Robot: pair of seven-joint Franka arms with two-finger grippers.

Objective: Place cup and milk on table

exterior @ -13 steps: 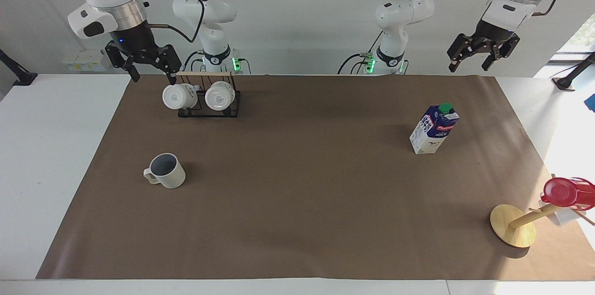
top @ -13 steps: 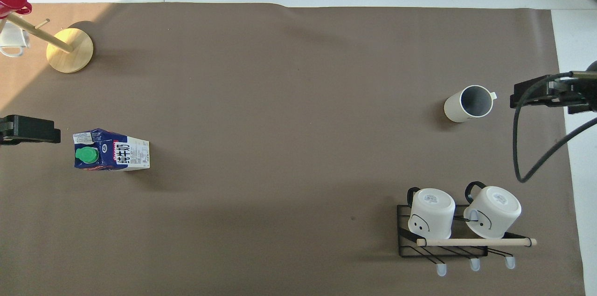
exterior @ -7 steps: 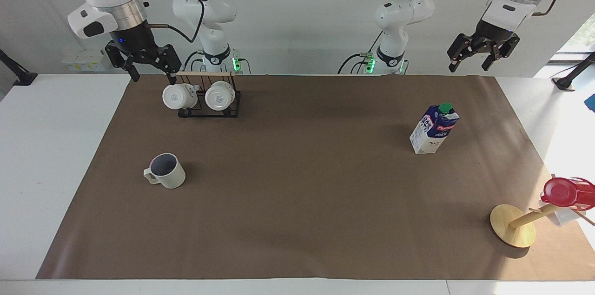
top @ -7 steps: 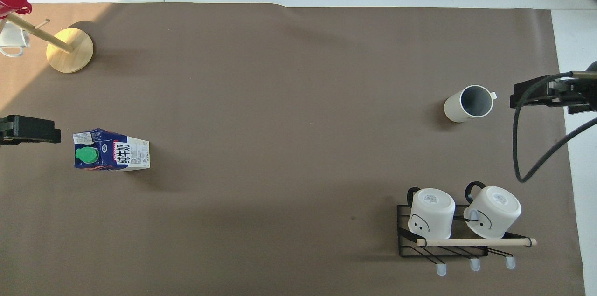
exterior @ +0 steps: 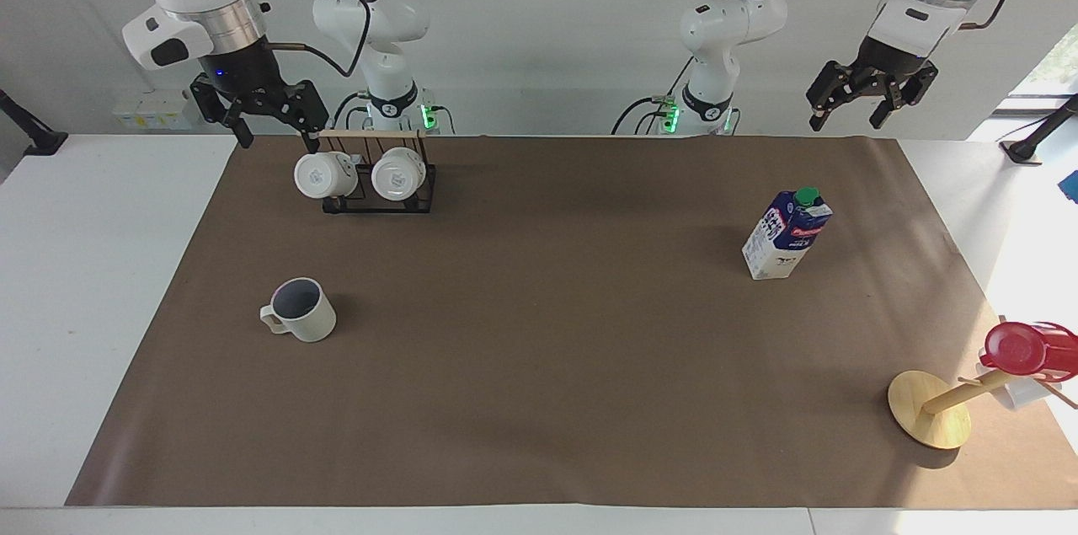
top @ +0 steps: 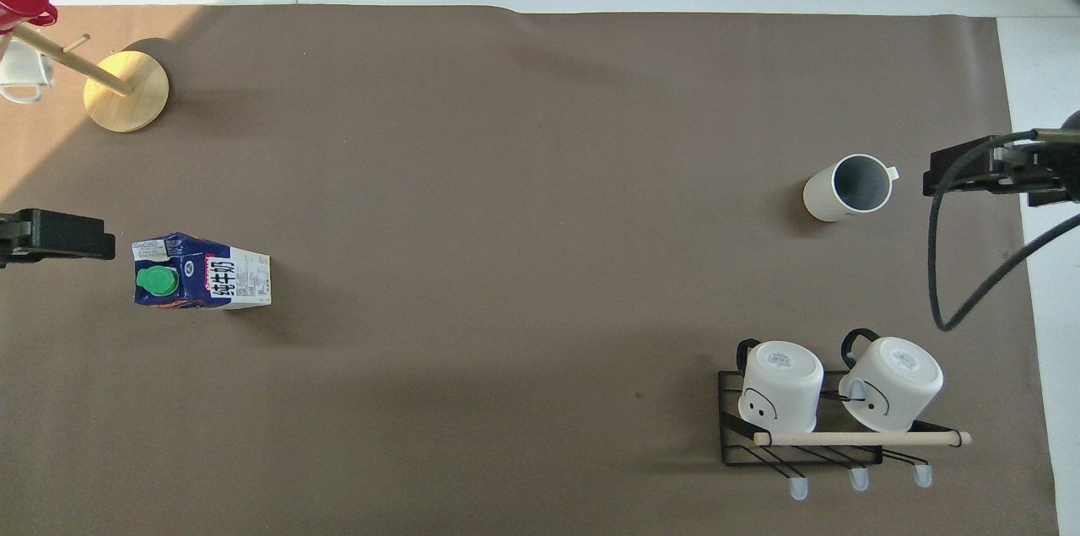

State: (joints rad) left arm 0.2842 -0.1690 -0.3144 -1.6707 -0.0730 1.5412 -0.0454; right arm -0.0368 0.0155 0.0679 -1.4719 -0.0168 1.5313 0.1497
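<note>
The cup (exterior: 301, 310) (top: 846, 187), a cream mug with a dark inside, stands upright on the brown paper of the table (exterior: 101, 265) toward the right arm's end. The milk (exterior: 786, 233) (top: 201, 272), a blue and white carton with a green cap, stands upright toward the left arm's end. My right gripper (exterior: 276, 135) (top: 979, 169) hangs open and empty high in the air near the cup. My left gripper (exterior: 846, 120) (top: 55, 234) hangs open and empty high over the paper's edge at the left arm's end. Neither gripper touches anything.
A black wire rack (exterior: 379, 196) (top: 801, 447) with two white mugs stands nearer to the robots than the cup. A wooden mug tree (exterior: 929, 409) (top: 126, 90) bearing a red cup (exterior: 1023, 348) stands farther from the robots than the milk.
My left gripper has shifted very slightly toward the middle of the table. The cup, the milk and the right gripper have not moved.
</note>
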